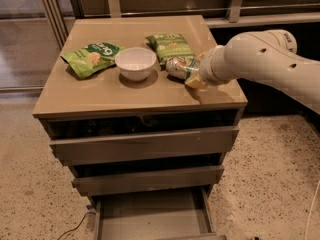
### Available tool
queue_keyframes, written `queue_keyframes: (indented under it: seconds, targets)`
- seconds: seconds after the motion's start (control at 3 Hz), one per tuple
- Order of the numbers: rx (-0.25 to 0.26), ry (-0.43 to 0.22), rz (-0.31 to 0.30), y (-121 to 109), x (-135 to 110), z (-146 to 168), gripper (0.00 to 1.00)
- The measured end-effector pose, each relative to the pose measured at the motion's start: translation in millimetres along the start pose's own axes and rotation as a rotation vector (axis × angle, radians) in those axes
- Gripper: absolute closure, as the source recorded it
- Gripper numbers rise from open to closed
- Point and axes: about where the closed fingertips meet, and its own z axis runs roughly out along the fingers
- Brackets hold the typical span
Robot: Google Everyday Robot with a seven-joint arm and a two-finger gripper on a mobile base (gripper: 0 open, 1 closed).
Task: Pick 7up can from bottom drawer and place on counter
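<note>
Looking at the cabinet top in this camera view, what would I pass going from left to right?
green snack bag → white bowl → 7up can → claw, right at the can over the counter on its right side → white arm

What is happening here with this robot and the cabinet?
The robot's arm reaches over the counter from the picture's right. Its pincer is at the 7up can, which is tilted on its side low at the counter, next to a white bowl and a green snack bag. The bottom drawer stands open.
</note>
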Motion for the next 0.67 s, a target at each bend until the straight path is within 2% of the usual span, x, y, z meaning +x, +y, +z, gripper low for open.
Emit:
queue_keyframes:
  seconds: [0.33, 0.67]
  targets:
    - [-0.008, -0.002, -0.001, 1.3, 0.3, 0.0, 0.04]
    - [-0.009, -0.002, -0.001, 1.4, 0.2, 0.0, 0.0]
